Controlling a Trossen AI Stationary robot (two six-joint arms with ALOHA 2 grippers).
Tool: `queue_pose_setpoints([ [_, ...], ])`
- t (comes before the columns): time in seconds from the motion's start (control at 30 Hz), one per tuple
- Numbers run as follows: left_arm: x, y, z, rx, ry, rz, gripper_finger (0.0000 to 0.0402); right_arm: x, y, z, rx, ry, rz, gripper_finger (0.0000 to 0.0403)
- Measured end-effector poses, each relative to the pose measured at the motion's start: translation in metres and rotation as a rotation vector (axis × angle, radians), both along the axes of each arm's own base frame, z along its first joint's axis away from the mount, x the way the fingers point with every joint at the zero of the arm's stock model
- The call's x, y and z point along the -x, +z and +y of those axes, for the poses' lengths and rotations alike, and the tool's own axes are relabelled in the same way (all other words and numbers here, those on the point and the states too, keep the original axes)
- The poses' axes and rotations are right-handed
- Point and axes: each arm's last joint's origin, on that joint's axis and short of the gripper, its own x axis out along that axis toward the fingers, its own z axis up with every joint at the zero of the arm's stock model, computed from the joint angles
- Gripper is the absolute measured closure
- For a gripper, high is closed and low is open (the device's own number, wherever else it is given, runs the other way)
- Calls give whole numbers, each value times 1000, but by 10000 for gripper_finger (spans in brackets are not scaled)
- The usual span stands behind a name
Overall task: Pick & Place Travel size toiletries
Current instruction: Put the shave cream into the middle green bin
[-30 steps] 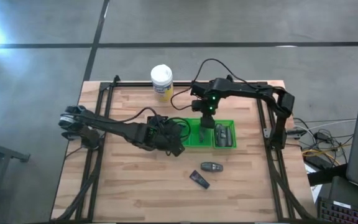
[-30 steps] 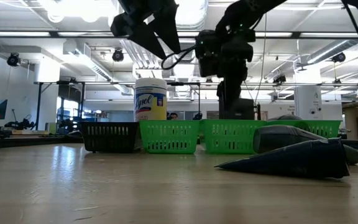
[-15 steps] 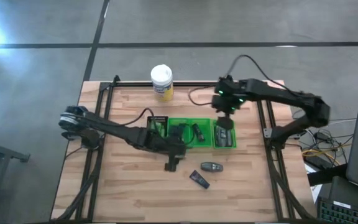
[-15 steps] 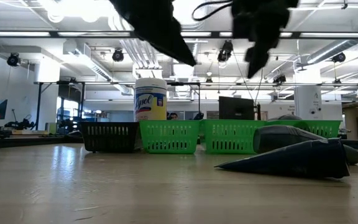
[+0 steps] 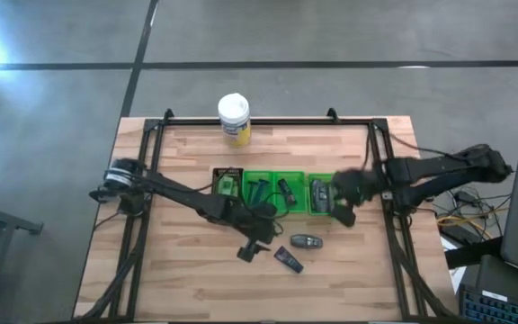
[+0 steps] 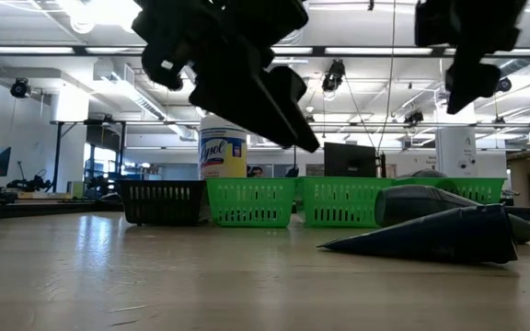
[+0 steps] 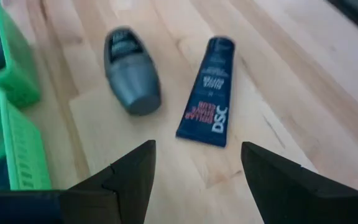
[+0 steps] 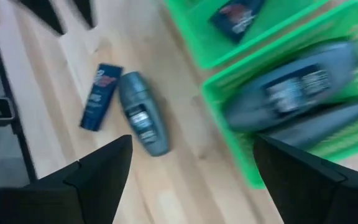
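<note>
Two toiletries lie flat on the bare wood: a grey oblong bottle (image 5: 307, 240) (image 7: 131, 71) and a dark blue tube (image 5: 288, 259) (image 7: 209, 93). My left gripper (image 5: 254, 247) (image 7: 197, 149) hovers open above the table beside them, nearer the tube. My right gripper (image 5: 342, 207) (image 8: 191, 143) is open too, in the air over the near right corner of the rightmost green bin (image 5: 324, 195), which holds grey bottles (image 8: 303, 93). The neighbouring green bins (image 5: 272, 192) hold a blue item and a dark packet (image 8: 235, 15).
A black bin (image 5: 227, 183) stands left of the green bins. The yellow jar with a white lid (image 5: 234, 120) stands at the far edge. Black frame rails (image 5: 138, 225) run along the table's sides. Bare wood lies near and left of the loose items.
My left gripper has travelled from over the bins toward the near edge and right, coming down to the left of the two loose items. My right gripper has left the middle green bin, swung toward the far edge, then come back right and nearer, over the rightmost bin.
</note>
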Motion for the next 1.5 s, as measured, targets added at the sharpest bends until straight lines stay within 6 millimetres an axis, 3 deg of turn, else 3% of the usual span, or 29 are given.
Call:
queue_pose_setpoints([
  [0.27,5,0,1,120,199,96,161,6,-23,80,107,112,-17,80],
  [0.4,14,6,-1,217,314,175,161,7,-45,117,133,192,20,71],
  [0.7,51,9,-14,86,318,415,161,-28,-77,169,88,121,-17,64],
  [0.93,64,9,-26,-18,189,451,161,-72,-100,197,163,29,-2,84],
  [1.1,85,4,-28,-54,97,445,161,-101,-113,214,201,9,11,89],
  [1.37,130,6,-13,23,143,383,161,-127,-132,216,254,-66,110,74],
  [1.5,149,15,-5,87,206,340,161,-138,-138,209,247,-94,127,89],
])
